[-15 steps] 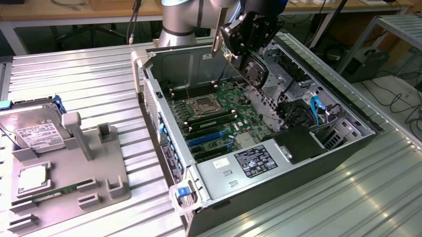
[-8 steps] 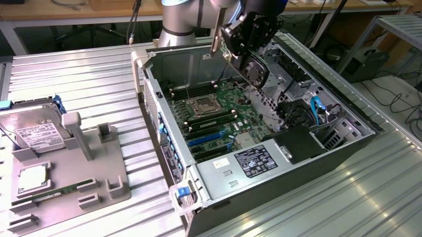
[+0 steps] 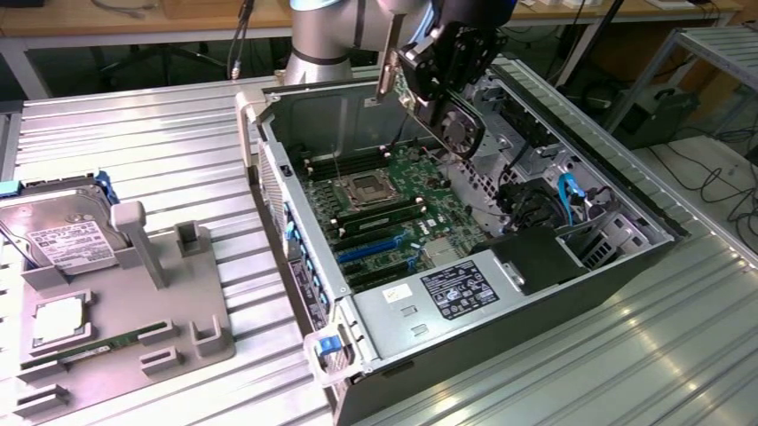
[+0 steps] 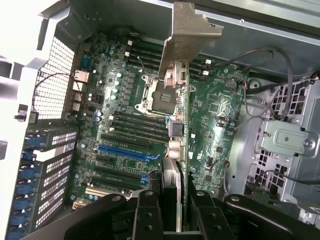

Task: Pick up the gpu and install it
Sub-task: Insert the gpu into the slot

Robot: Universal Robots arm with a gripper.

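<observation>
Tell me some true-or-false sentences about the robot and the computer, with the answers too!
1. The end effector is gripping the gpu. True.
2. The gpu is plugged into the motherboard. False: it is held up above the motherboard, not in a slot.
3. A hard drive sits on the grey tray at the exterior view's left. True.
4. The computer case is closed up. False: its side is open and you can see the motherboard inside.

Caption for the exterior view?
Gripper holds the gpu over the motherboard inside the open case.
</observation>
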